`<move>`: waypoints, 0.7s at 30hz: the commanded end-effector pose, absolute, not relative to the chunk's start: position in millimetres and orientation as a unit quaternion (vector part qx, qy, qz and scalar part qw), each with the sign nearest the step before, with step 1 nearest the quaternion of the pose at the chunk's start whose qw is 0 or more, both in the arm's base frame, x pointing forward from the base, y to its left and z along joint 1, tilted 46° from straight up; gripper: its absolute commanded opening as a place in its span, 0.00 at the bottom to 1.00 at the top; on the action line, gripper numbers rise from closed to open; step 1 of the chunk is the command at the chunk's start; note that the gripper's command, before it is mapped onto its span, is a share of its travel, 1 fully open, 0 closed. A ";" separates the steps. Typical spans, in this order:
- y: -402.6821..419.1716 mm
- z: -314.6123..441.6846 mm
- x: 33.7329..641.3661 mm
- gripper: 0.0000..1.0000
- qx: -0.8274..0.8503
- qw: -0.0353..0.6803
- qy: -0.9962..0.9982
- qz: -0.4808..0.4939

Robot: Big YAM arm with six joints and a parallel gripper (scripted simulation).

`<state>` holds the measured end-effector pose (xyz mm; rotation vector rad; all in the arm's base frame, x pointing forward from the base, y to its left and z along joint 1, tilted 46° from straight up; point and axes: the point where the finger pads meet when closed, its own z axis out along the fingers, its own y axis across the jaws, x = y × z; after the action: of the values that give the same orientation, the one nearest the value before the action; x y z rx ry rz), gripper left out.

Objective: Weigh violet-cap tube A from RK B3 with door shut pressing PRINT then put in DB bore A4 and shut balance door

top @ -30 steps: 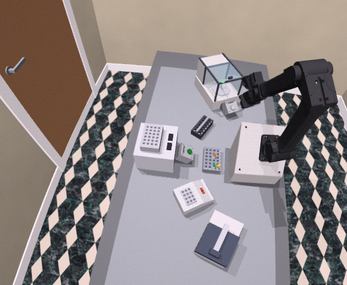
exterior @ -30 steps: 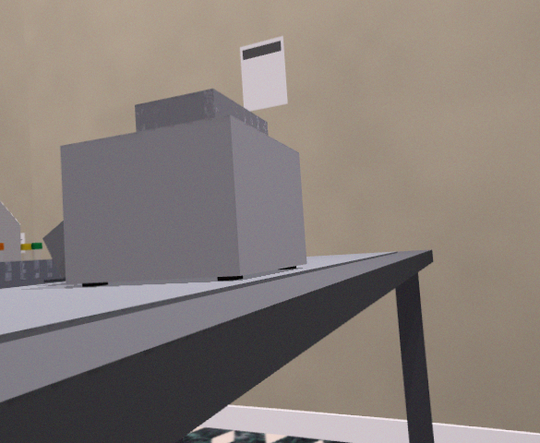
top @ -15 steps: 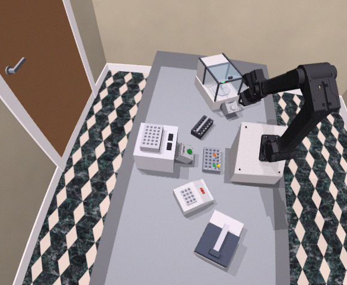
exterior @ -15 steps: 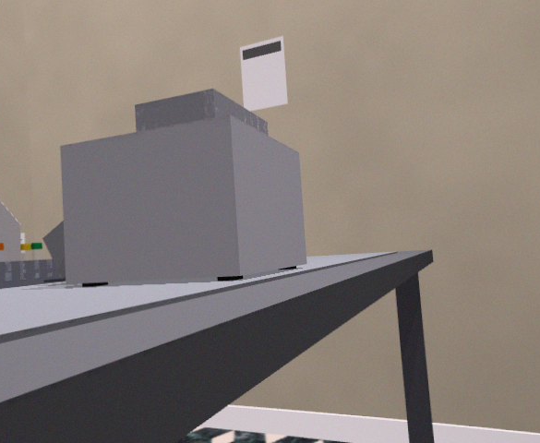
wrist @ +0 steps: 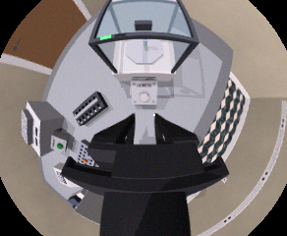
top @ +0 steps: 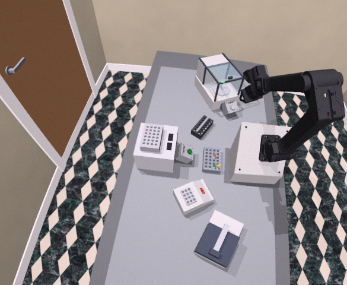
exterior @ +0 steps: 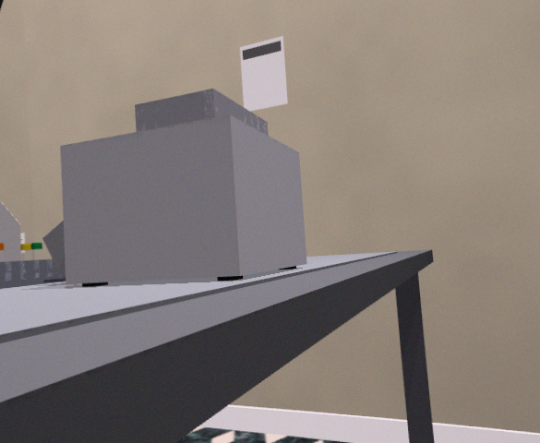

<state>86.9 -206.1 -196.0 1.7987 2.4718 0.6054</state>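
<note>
Glass-boxed white balance (top: 204,87) sits at the worktop corner beyond the arm's base, sliding top pane (top: 225,70) shut. Black parallel gripper (wrist: 145,137) hovers before it, fingers partly parted, empty. Slim tube A (wrist: 145,47) stands mid-pan; green lamp (top: 222,81) lit. Judgement: slide pane back gently, balance unmoved.

On the bench mat (top: 155,233), the balance (top: 217,80) stands far; the magnet block (top: 201,126) lies nearer. The rack (top: 212,160) sits between mixer (top: 185,152) and arm pedestal (top: 250,171). Dry block (top: 155,147) left.
</note>
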 end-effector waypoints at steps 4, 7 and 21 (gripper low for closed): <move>-225.4 -187.6 87.3 0.30 0.574 0.022 0.797 0.186; -247.9 -184.5 88.9 0.30 0.575 0.033 0.798 0.175; -249.8 -169.4 86.0 0.30 0.575 0.026 0.797 0.182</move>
<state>86.6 -227.9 -175.4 1.7920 2.4741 0.6009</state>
